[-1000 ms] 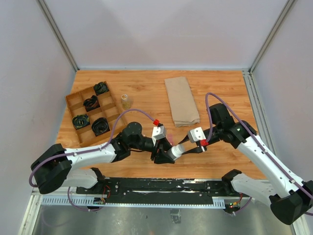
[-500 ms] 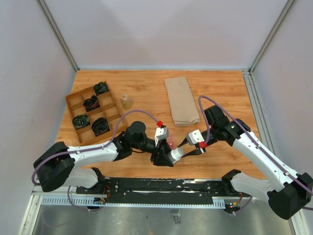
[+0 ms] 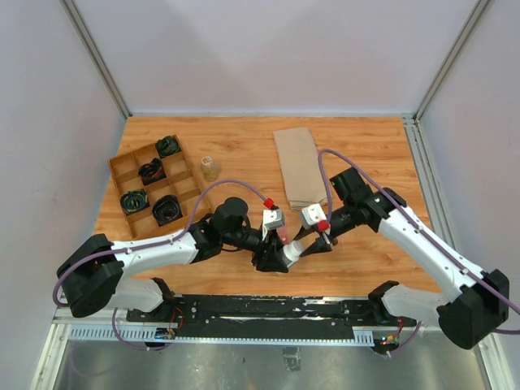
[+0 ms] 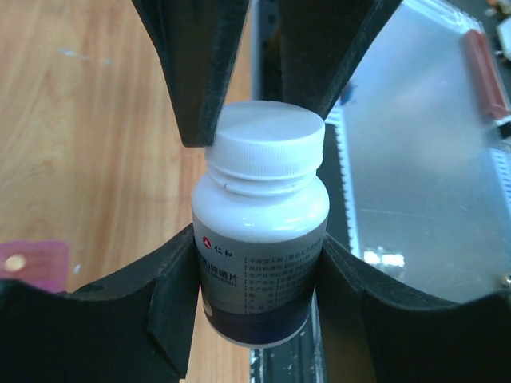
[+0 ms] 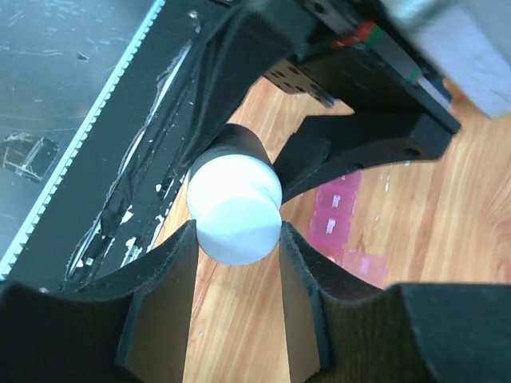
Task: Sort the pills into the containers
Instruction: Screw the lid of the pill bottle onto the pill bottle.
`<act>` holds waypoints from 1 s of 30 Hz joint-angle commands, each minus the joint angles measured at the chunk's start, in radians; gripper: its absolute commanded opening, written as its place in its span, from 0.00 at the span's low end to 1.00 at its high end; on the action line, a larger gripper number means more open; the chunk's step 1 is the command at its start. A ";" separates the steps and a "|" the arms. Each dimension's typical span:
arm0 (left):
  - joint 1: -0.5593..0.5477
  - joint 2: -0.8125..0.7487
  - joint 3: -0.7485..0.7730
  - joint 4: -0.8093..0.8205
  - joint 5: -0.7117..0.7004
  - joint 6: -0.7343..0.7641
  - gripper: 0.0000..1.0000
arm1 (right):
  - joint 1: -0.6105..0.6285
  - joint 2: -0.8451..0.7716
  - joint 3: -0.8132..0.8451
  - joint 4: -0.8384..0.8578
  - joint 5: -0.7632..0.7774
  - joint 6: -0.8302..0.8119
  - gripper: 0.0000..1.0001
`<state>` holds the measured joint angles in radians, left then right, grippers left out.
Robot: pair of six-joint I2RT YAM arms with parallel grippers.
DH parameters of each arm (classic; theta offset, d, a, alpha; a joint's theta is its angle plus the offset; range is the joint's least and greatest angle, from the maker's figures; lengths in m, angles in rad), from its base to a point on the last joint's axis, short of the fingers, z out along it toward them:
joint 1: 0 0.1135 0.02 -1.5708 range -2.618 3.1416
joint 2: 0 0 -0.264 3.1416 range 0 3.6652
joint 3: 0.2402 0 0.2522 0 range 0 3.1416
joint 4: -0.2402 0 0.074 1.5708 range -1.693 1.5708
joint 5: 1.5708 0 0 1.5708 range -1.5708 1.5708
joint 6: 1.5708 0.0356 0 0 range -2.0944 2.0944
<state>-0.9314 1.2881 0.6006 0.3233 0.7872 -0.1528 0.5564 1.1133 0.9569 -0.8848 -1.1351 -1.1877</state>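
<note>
A white pill bottle [image 4: 259, 207] with a printed label hangs above the table's front edge, my left gripper [image 4: 257, 263] shut round its body. My right gripper [image 5: 237, 239] comes at it from the opposite side and is shut on its white screw cap [image 5: 235, 211]. In the top view both grippers meet at the bottle [image 3: 291, 252] near the front middle. The pink containers [image 5: 335, 214] lie on the wood just behind, also showing as containers [image 4: 32, 263] at the left wrist view's edge. A pale round spot sits in one compartment. No loose pills are in view.
A brown wooden divided tray [image 3: 114, 166] holding black items stands at the left. To the right of it is a small clear bottle [image 3: 209, 168], and a folded brown paper bag [image 3: 302, 166] lies at the back middle. The black rail [image 3: 268, 309] runs under the grippers.
My right arm has swung slightly left and its gripper has stayed at the bottle. The left arm has edged slightly right. Both grips have stayed the same.
</note>
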 commanded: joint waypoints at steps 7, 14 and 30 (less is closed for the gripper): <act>-0.001 -0.043 0.063 0.100 -0.395 0.134 0.00 | 0.020 0.261 0.143 0.028 0.184 0.406 0.25; 0.000 -0.045 0.040 0.135 -0.452 0.160 0.00 | 0.029 0.314 0.167 0.041 0.245 0.515 0.29; 0.000 -0.042 -0.010 0.102 -0.312 0.160 0.00 | -0.074 0.145 0.221 -0.071 0.099 0.427 0.81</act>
<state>-0.9318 1.2770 0.6029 0.3843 0.4351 -0.0044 0.5175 1.3048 1.1450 -0.9005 -0.9836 -0.7136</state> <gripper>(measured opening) 0.561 0.777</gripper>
